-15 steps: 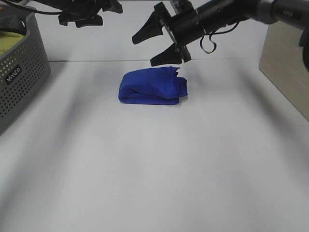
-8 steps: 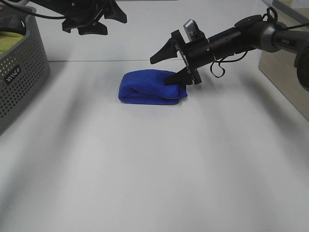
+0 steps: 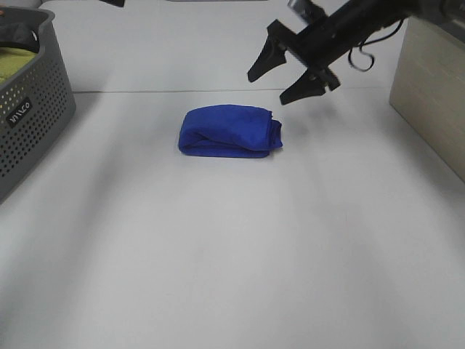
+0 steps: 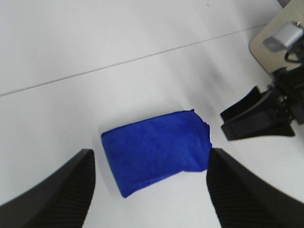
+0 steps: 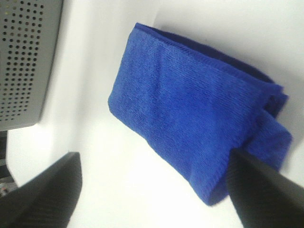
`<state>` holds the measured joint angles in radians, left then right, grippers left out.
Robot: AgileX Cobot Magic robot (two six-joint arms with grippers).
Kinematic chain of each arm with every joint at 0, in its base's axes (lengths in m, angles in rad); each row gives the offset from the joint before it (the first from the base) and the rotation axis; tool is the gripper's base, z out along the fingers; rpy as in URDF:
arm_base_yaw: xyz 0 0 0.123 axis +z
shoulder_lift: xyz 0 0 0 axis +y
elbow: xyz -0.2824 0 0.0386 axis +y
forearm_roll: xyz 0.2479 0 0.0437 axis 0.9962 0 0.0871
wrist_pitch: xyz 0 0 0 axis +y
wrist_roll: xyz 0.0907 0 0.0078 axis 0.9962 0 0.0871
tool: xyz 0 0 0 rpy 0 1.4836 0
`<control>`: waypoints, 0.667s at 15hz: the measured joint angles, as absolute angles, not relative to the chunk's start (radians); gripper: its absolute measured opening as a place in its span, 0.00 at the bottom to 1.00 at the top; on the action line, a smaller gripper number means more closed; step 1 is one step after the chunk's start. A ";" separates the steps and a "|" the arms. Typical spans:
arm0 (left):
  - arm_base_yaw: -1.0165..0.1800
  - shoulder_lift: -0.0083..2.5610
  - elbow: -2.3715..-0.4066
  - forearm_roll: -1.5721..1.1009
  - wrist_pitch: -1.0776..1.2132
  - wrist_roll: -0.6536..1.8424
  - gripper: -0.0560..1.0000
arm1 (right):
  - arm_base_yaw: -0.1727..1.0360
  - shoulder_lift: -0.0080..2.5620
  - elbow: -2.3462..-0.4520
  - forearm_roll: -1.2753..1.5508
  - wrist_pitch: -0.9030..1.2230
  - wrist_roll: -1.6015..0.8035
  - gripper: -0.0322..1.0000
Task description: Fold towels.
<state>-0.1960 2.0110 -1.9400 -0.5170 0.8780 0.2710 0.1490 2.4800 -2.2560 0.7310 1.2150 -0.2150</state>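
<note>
Centrally on the white desk (image 3: 232, 254) lies the blue towel (image 3: 229, 131), toward the far side, with nothing touching it. The right hand (image 3: 286, 75) hangs in the air behind and to the right of the towel, clear of it, its two black fingers (image 3: 263, 62) spread wide and holding nothing. In the right wrist view the towel (image 5: 199, 114) fills the space between that hand's parted fingertips, with the desk showing pale around it. The left hand (image 4: 152, 190) is also released and empty: its two dark fingers (image 4: 54, 194) stand well apart on either side of the towel (image 4: 154, 149) in the left wrist view, which looks down on it from above. In the exterior view only a dark scrap of that arm shows at the upper edge.

The towel is royal blue and plush, folded into a compact, thick rectangular bundle. One end is rounded and smooth; the end nearer the right hand shows stacked layers and a slightly bunched corner. Well to the left stands a grey perforated basket (image 3: 33, 109) with a yellow-green cloth (image 3: 13, 59) inside it.
</note>
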 joint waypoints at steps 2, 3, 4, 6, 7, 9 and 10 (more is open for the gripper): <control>-0.196 1.936 -1.940 -0.434 0.971 0.219 0.66 | 0.149 2.360 -2.253 0.605 1.216 -0.145 0.79; -0.196 1.903 -1.940 -0.385 1.018 0.187 0.66 | 0.149 2.293 -2.236 0.571 1.216 -0.124 0.79; -0.196 1.850 -1.940 -0.271 1.119 0.118 0.66 | 0.149 2.149 -2.161 0.519 1.216 -0.116 0.79; -0.196 1.810 -1.935 -0.195 1.189 0.079 0.66 | 0.149 2.037 -2.082 0.473 1.218 -0.116 0.79; -0.196 1.774 -1.916 -0.151 1.204 0.061 0.66 | 0.149 1.963 -2.023 0.437 1.218 -0.116 0.79; -0.196 1.670 -1.825 -0.110 1.209 0.042 0.66 | 0.149 1.802 -1.881 0.367 1.219 -0.116 0.79; -0.196 1.609 -1.763 -0.102 1.210 0.040 0.66 | 0.149 1.725 -1.808 0.338 1.219 -0.116 0.79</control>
<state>-0.1960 1.6090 -1.7630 -0.1020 1.2100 0.0400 0.1490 1.7250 -1.8080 0.3380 1.2190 -0.1160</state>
